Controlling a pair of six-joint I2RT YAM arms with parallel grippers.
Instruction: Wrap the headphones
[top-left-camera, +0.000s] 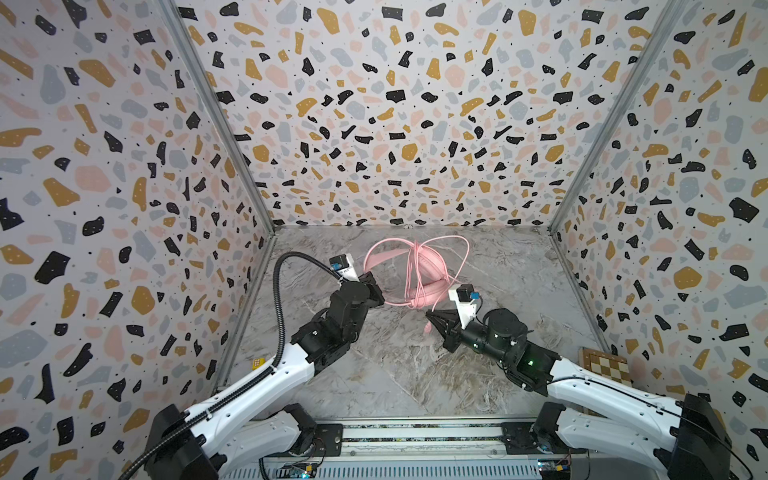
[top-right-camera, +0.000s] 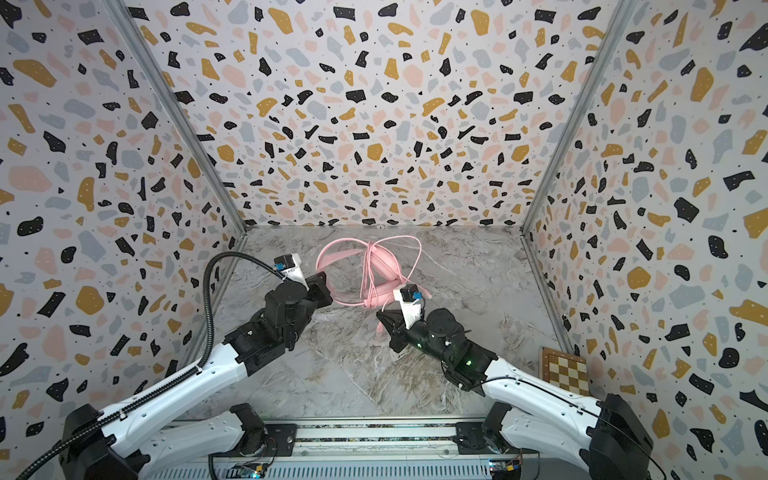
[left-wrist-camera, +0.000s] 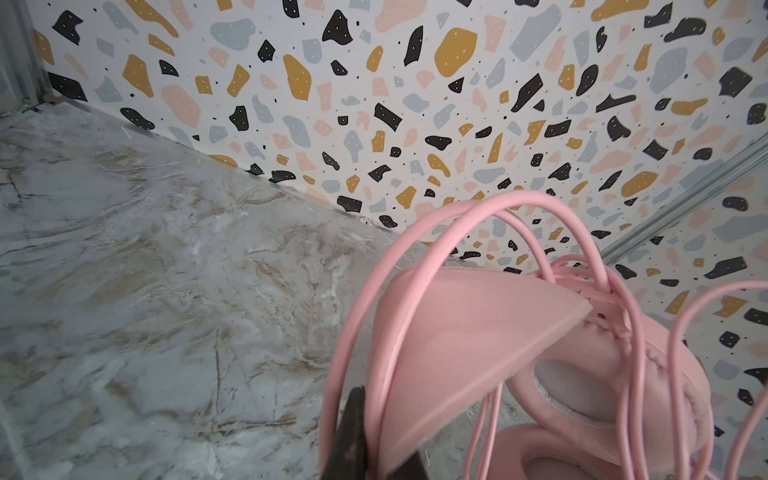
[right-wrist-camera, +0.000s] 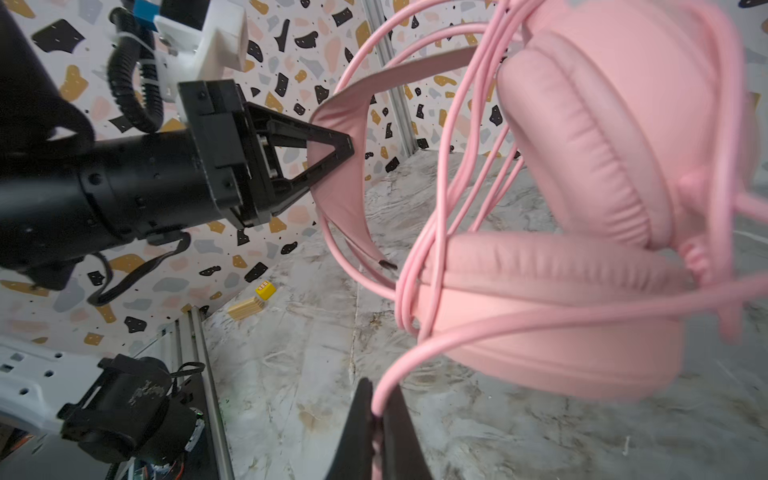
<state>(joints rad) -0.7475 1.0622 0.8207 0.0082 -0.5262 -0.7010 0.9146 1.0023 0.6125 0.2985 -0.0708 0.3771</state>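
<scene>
The left claw (right-wrist-camera: 348, 150) was closed on the headband (right-wrist-camera: 345, 199). The right claw (right-wrist-camera: 377, 419), nearer the front edge of the surface (top-left-camera: 395, 374), pinched the cable (right-wrist-camera: 498, 323), with the headphones (top-left-camera: 430, 266) between them.

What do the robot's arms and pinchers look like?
Both arms wear smooth white shells dotted with small holes, and chunky black joints. The left arm has a ribbed black hose running along it; the right arm shows a tiny green light. The left gripper and right gripper are black, with triangle-shaped open-frame fingers, each topped by a white bracket.
</scene>
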